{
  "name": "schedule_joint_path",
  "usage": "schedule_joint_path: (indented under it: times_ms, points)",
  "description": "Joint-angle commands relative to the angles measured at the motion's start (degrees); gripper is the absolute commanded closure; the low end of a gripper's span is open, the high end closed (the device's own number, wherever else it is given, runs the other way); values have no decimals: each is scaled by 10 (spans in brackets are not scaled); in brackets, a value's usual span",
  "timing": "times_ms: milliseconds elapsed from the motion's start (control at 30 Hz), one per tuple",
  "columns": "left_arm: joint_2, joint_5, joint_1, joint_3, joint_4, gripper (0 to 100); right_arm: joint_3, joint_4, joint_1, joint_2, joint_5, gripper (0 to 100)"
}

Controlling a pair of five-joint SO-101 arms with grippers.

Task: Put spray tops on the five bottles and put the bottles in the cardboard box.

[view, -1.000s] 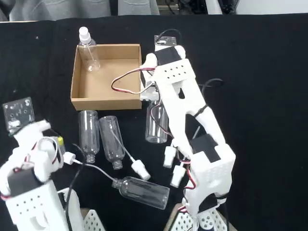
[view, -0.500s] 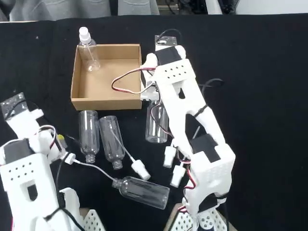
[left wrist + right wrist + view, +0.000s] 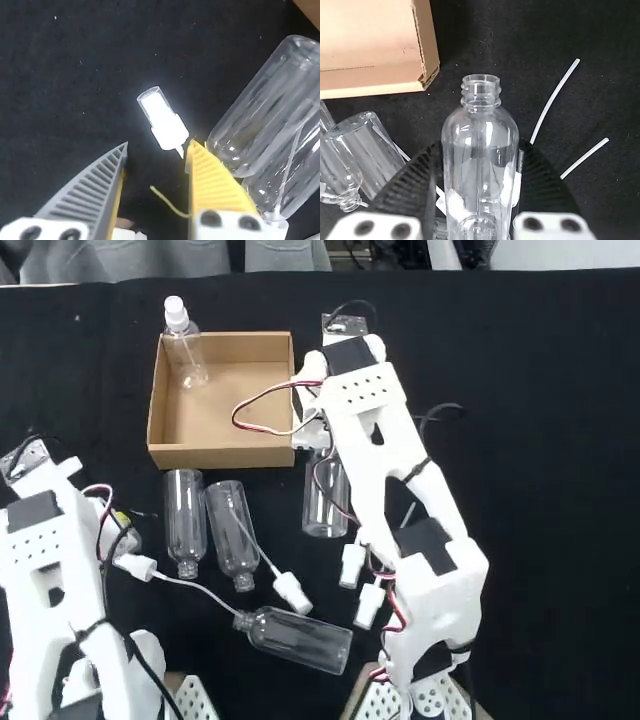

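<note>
High view first: we've got the box (image 3: 155, 430) on the black tabletop (image 3: 540, 390). One capped bottle (image 3: 185, 355) already stands in its far corner, so we'd call that one of five done.

The right hand (image 3: 480, 146) is clamped around an open bottle (image 3: 480, 115), just off the box corner nearest that arm. The neck points away from the wrist and has no top on it. That makes sense to us: gripped by the body like that, the mouth is left free for a top to go in. The right wrist view also catches two loose tubes (image 3: 552, 100) on the tabletop beside it.

The left hand (image 3: 157, 146) is part open and empty, hanging over a top (image 3: 162, 122) that lies well out from the box on the arms' side. The top sits just ahead of the gap between the two fingers. Whether the yellow one touches its nozzle, we can't tell. A lying bottle (image 3: 270, 120) crowds right up against that yellow finger. Looks to us like the hand is lined up to pinch the top, and that neighbour is what could get bumped.

Between the box and the arms, three bottles (image 3: 232, 525) lie on their sides, with spare tops (image 3: 350, 565) near them. Our guess: early days, four to go.
</note>
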Motion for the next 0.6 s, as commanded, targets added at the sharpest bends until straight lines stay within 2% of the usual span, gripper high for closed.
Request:
schedule_joint_path:
  times_ms: [0,333,567]
  points:
    - [31,13,-5,-37,-6,825,-38,-9,9,24,6,900]
    - [105,14,-6,34,-149,830,-53,-14,10,50,6,900]
    - [149,14,-6,40,-166,830,-53,-14,9,51,6,900]
